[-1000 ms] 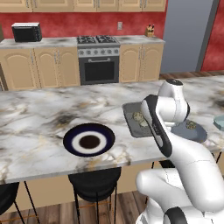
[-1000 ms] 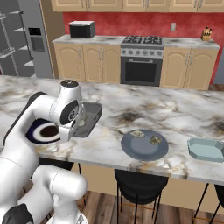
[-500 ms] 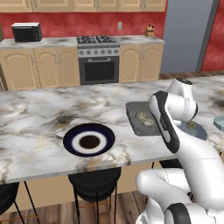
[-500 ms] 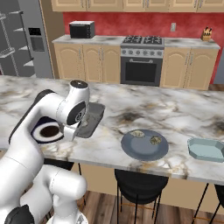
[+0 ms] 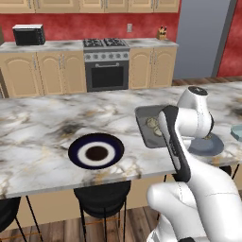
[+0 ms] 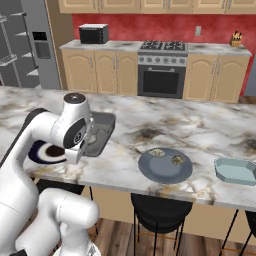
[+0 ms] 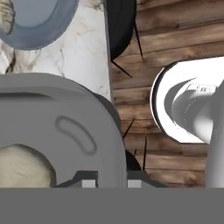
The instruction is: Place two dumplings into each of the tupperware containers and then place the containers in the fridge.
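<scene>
The dark grey tupperware container (image 5: 147, 124) is held up off the island counter with two dumplings (image 5: 152, 124) in it, partly hidden by my forearm. My gripper (image 7: 111, 183) is shut on this container's near rim (image 7: 114, 144), and one dumpling (image 7: 24, 167) shows inside the box. Its corner reaches past the counter edge. Two more dumplings (image 6: 156, 153) rest on a round grey-blue plate (image 6: 165, 170). The pale bluish container (image 6: 241, 171) stands empty to the right. The fridge (image 6: 27, 47) is far left, its door open.
A dark-blue-and-white plate (image 5: 96, 151) sits left of the grey container. Black stools (image 6: 157, 215) stand under the counter's near edge. Against the back wall are the steel oven (image 5: 106, 71), wooden cabinets and a microwave (image 5: 28, 34).
My arm has swung toward the grey-blue plate's side and the hand has turned down over the grey container's near rim. The container has moved along with my gripper.
</scene>
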Motion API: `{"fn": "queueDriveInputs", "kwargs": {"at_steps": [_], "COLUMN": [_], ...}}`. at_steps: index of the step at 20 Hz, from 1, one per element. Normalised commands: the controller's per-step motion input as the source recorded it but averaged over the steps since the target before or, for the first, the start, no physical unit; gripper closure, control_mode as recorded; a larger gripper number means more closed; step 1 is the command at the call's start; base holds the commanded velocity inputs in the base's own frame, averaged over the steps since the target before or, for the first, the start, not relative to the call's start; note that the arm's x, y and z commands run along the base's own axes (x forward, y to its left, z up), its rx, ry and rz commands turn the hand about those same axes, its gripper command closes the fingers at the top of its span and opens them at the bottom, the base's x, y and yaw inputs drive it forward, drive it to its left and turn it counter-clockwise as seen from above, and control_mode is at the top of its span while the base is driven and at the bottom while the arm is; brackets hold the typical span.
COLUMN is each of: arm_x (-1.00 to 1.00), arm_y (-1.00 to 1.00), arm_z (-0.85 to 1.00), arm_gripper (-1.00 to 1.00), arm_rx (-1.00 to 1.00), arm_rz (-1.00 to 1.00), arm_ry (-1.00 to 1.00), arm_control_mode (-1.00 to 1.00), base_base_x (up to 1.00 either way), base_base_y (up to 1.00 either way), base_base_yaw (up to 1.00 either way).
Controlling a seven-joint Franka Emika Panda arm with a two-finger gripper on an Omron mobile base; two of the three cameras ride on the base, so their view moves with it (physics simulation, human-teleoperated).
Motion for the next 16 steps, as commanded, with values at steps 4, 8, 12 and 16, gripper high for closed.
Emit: {"fn": "queueDriveInputs", "kwargs": {"at_steps": [4,8,12,16], "arm_x": [0.00,0.00,0.00,0.00], "arm_y": [0.13,0.01,0.00,0.00], "arm_z": [0.25,0.09,0.00,0.00], "arm_gripper": [1.00,1.00,1.00,1.00], "arm_rx": [-0.06,-0.01,0.00,0.00], "arm_rz": [0.00,0.00,0.00,0.00], "arm_ry": [0.00,0.01,0.00,0.00], "arm_control_mode": [-1.00,1.00,1.00,1.00], "base_base_x": [0.00,-0.40,-1.00,-0.99], "base_base_y": [0.00,0.03,0.30,1.00], "base_base_yaw": [0.00,0.00,0.04,0.21]}}
